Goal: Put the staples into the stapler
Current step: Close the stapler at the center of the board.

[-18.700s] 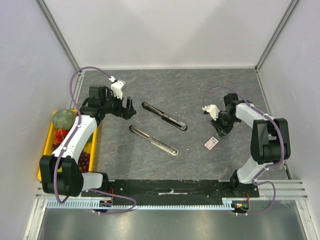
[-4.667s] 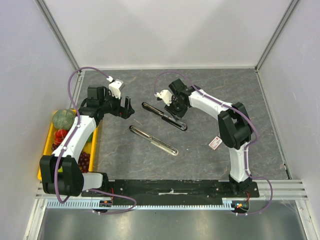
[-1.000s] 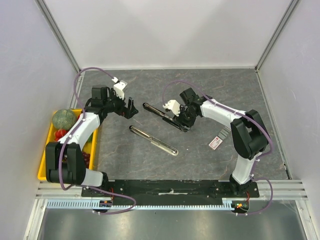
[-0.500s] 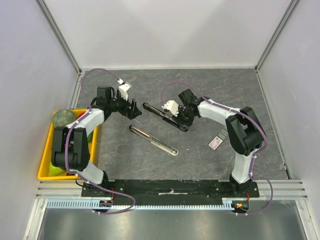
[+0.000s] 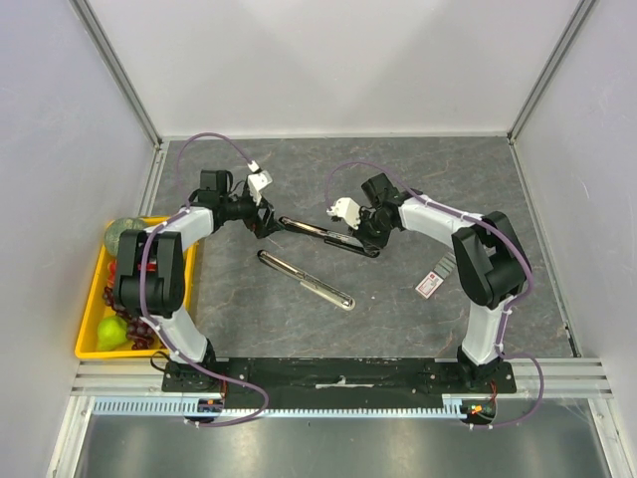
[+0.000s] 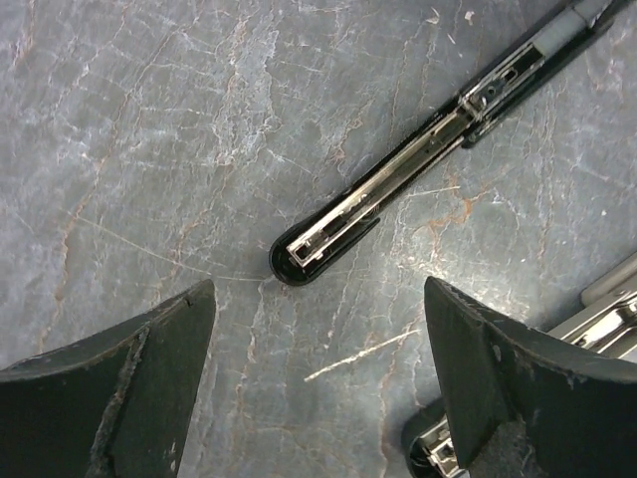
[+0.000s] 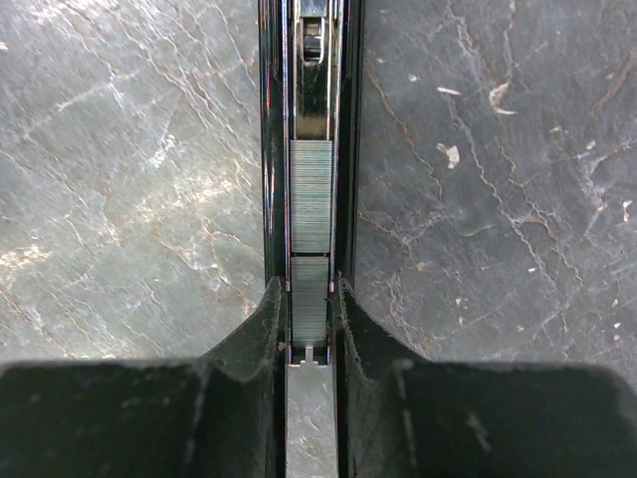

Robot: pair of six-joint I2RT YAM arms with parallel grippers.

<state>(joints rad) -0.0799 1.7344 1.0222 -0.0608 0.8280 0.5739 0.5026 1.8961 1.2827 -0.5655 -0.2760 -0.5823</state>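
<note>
While the right gripper (image 7: 309, 291) is clamping the stapler magazine (image 5: 323, 235) near its right end, its fingers (image 7: 249, 358) are pressing against both outer walls of the open channel. The grey staple strips (image 7: 311, 204) are lying end to end inside that channel, directly ahead of the right gripper and in line with the magazine's long axis. The staples box (image 5: 428, 284) is lying on the table (image 5: 398, 189), well apart to the right, and neither gripper is touching it. The left gripper (image 6: 318, 287) is hanging released, jaws spread wide, with the magazine's left end sitting just ahead of the gap and roughly centred between the fingers. In the top view the long axis is running from upper left to lower right, so the left arm is nearer the free end. A second opened stapler (image 5: 304, 281) is lying below the magazine, apart from both grippers. Judged from this layout, the coming move is calling for the left gripper to advance along that axis.
</note>
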